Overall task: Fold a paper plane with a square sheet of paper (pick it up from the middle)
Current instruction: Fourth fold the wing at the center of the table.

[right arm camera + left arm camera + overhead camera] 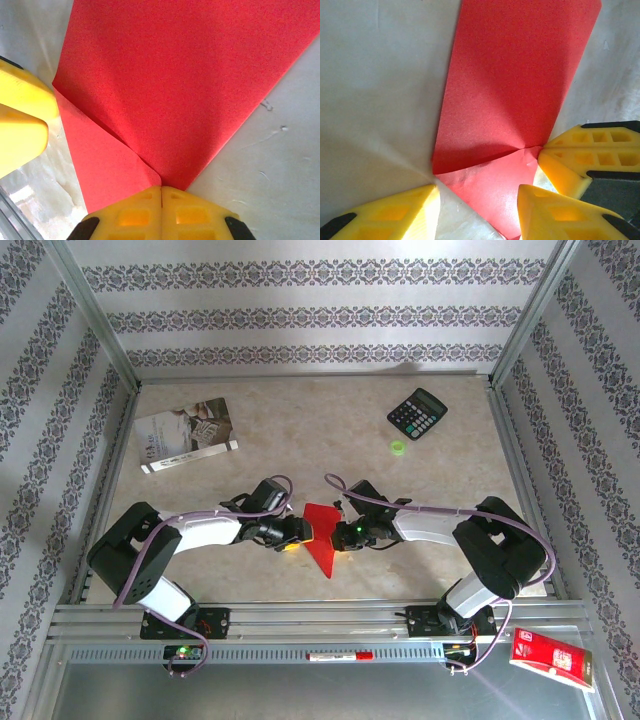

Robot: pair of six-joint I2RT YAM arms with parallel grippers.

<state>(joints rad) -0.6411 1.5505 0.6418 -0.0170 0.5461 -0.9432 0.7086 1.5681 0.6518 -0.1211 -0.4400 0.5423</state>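
The square sheet of paper (322, 537) lies partly folded. The left end effector (477, 192) is spread at its corner, and the right end effector (161, 189) is pressed together at the crease. Words on the booklet (185, 435) are too tiny to read.

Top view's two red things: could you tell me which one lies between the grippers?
The plain red paper, folded to a point; the glossy red packet lies apart at the near right corner.

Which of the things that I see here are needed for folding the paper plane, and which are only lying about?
Needed: thin bright red paper sheet, partly folded.
Lying about: black calculator, small round green object, grey-white printed booklet, glossy red packet with yellow trim.
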